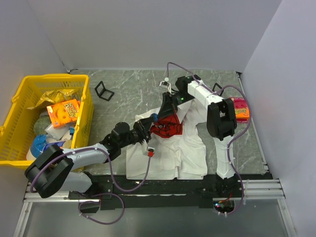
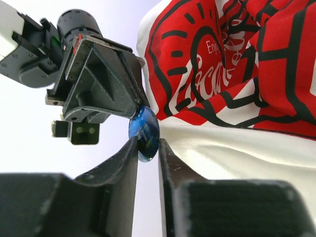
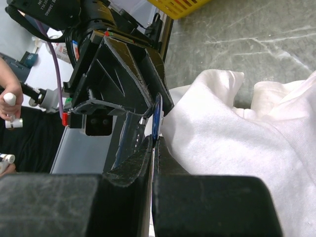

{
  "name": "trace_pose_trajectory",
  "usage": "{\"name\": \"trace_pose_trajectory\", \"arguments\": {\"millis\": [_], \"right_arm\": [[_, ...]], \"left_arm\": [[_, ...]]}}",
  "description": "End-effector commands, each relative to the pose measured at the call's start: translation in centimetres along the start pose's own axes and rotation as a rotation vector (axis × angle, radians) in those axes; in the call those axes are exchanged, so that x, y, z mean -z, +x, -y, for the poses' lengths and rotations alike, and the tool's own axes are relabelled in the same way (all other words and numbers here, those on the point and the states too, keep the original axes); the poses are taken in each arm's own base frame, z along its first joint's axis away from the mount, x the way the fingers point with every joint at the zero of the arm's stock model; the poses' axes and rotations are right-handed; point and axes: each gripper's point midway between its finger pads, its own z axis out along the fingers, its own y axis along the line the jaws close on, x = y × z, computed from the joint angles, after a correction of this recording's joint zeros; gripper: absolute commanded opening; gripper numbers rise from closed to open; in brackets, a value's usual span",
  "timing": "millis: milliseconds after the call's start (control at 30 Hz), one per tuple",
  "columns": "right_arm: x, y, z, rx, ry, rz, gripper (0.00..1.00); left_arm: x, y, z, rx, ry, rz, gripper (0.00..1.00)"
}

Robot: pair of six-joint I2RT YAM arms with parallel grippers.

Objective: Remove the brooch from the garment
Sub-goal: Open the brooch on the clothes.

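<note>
i had the left tool (image 2: 147, 148) pinched on the blue brooch (image 2: 144, 134) beside the red "coca-cola" print (image 2: 207, 74) on the white shirt (image 2: 237, 148), the right tool (image 3: 152, 143) clamped shut at its rim, so the unpinning step looked underway and next called for a steady pull apart.

On tabletop (image 1: 133, 94), centre: garment (image 1: 168, 158). At garment's 11 o'clock part: brooch (image 2: 144, 129), with left claw (image 2: 148, 148) at its 8 o'clock and right claw (image 3: 152, 143) at its 1 o'clock. From garment: basket (image 1: 29, 81) at 9 o'clock, wire stand (image 1: 103, 90) at 10 o'clock, packet (image 1: 240, 109) at 2 o'clock.
</note>
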Motion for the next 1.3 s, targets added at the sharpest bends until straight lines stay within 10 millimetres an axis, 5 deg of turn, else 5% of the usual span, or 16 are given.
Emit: {"name": "trace_pose_trajectory", "arguments": {"millis": [0,267,433,800,867,1067,1233,1267], "right_arm": [[-0.1,-0.3,-4.3,-0.189,-0.052,0.014,0.0],[-0.2,-0.2,-4.2,-0.19,-0.05,0.008,0.02],[0.0,0.1,-4.1,-0.19,-0.037,-0.01,0.31],[1.4,-0.4,-4.4,-0.157,0.005,-0.007,0.48],[2.8,-0.9,-4.3,-0.142,0.036,0.013,0.52],[6.4,-1.5,-4.2,-0.123,0.128,0.046,0.57],[7.0,-0.9,-4.6,-0.105,0.164,0.016,0.6],[6.9,-0.8,-4.7,-0.104,0.166,0.011,0.6]], "left_arm": [[0.0,-1.3,-0.9,-0.036,-0.045,0.06,0.21],[-0.2,-1.4,-1.2,-0.027,-0.057,0.064,0.08],[-0.2,-1.5,-1.6,-0.007,-0.069,0.057,0.02],[-0.5,-0.5,-2.7,0.103,-0.068,-0.005,0.01],[-0.8,0.9,-2.2,0.211,0.013,-0.08,0.01],[0.4,0.2,-0.6,0.545,0.297,-0.16,0.01],[2.2,-0.7,-0.2,0.649,0.424,-0.211,0.01],[3.1,-1.2,1.3,0.664,0.516,-0.229,0.01]]}}
